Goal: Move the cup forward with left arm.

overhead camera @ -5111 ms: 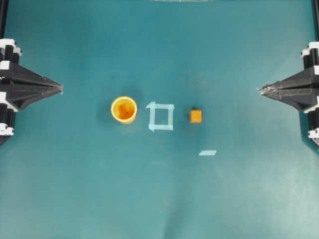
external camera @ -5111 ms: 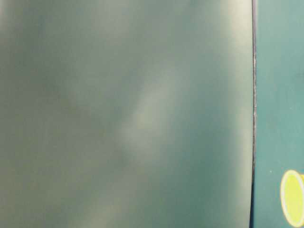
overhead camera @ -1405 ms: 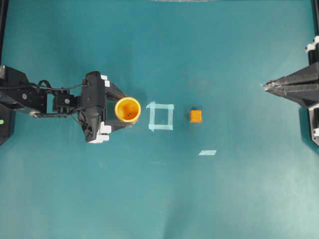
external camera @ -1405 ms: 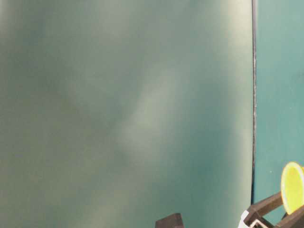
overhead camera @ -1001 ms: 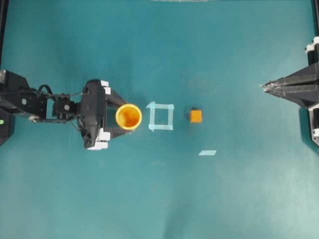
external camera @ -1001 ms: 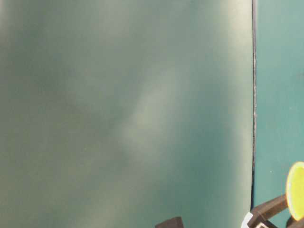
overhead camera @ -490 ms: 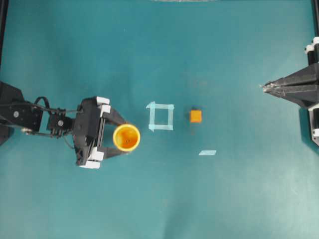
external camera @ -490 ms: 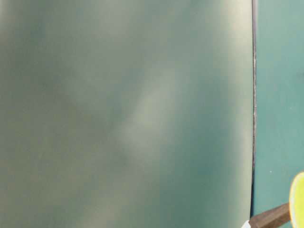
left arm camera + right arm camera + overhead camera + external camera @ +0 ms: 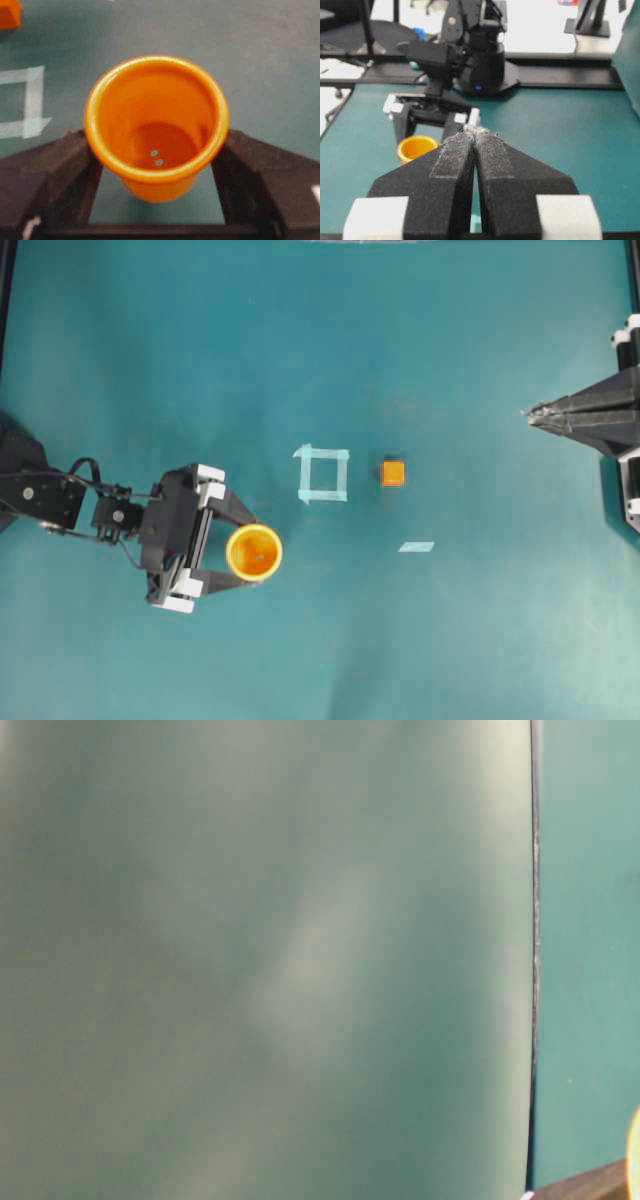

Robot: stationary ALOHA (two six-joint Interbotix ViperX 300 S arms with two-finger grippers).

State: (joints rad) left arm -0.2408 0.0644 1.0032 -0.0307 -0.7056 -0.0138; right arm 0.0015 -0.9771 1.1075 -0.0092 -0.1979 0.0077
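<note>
Jaws first: the left gripper (image 9: 232, 555) is clamped on the cup (image 9: 253, 552), one finger pressed against each side of it, as is plainly shown in the left wrist view, where the cup (image 9: 156, 125) is wedged between the two dark fingers (image 9: 47, 175). On the right gripper (image 9: 475, 132) the jaws are shut with nothing between them, and that arm is parked at the far edge of the desk (image 9: 450, 640), well apart from everything.

Taking the tape square (image 9: 322, 474) as the landmark: in the overhead view the cup is found below and to the left of it, near but not touching, and well apart from the orange cube (image 9: 393, 473), which is sat just to the right of the square. A loose strip of tape (image 9: 416, 547) is seen below and to the right of the square. Whether the cup is lifted or resting on the desk can't be told for sure; in the wrist view some desk surface is seen beneath its base, so it may be raised a little.

Progress-wise, the grasp can be called done, and the cup is already held off the square's row. What's probably left: the carry has to be finished, the cup set down upright and then released, and the arm pulled back. No goal mark is visible, so how much travel remains can't be judged.
</note>
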